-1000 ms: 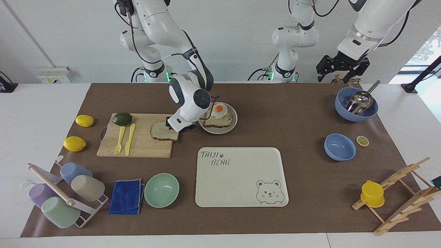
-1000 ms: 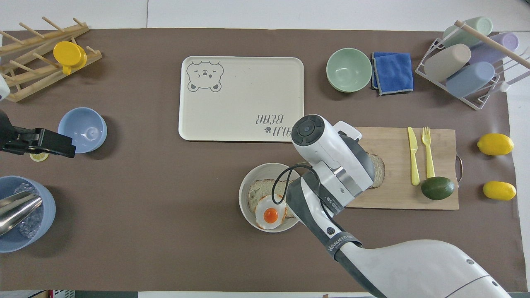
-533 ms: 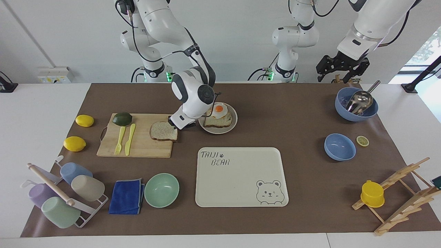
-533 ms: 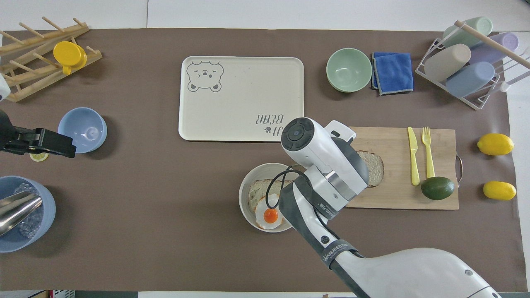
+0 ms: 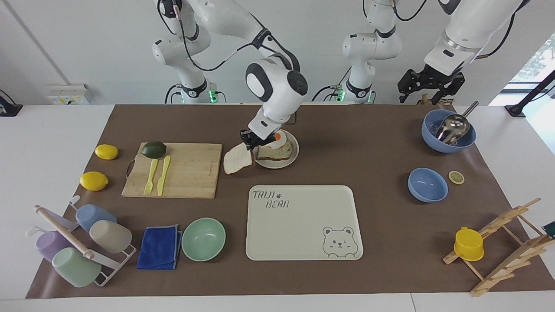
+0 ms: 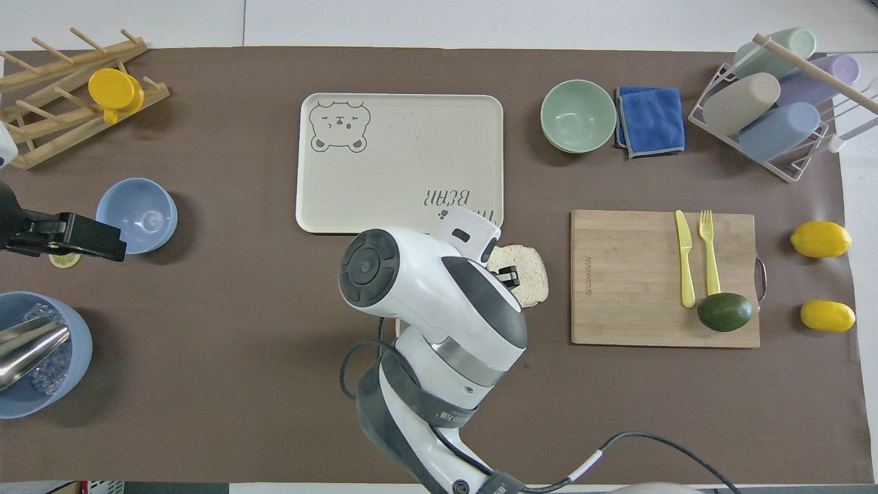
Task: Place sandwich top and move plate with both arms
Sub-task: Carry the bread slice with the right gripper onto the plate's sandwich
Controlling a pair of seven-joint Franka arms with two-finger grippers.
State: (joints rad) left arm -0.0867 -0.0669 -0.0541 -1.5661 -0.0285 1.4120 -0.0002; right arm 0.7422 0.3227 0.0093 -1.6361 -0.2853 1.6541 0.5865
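My right gripper (image 5: 252, 143) is shut on the sandwich top (image 5: 237, 159), a speckled slice with a brown crust. It holds the slice tilted in the air, between the cutting board (image 5: 186, 173) and the plate (image 5: 275, 166). The slice also shows in the overhead view (image 6: 531, 276) beside the gripper (image 6: 507, 276). The pale round plate carries a slice with a fried egg (image 5: 277, 149). In the overhead view my right arm hides the plate. My left gripper (image 5: 427, 89) waits up in the air near the small blue bowl.
The cutting board bears a yellow fork, a knife and an avocado (image 5: 154, 149). The cream bear tray (image 5: 303, 225) lies farther from the robots than the plate. A mint bowl (image 5: 203, 239), a blue cloth, two lemons, a cup rack, a small blue bowl (image 5: 427, 185) and a wooden rack stand around.
My right gripper has lifted the sandwich top off the cutting board and carried it toward the plate. The slice now hangs tilted. The left arm has not moved.
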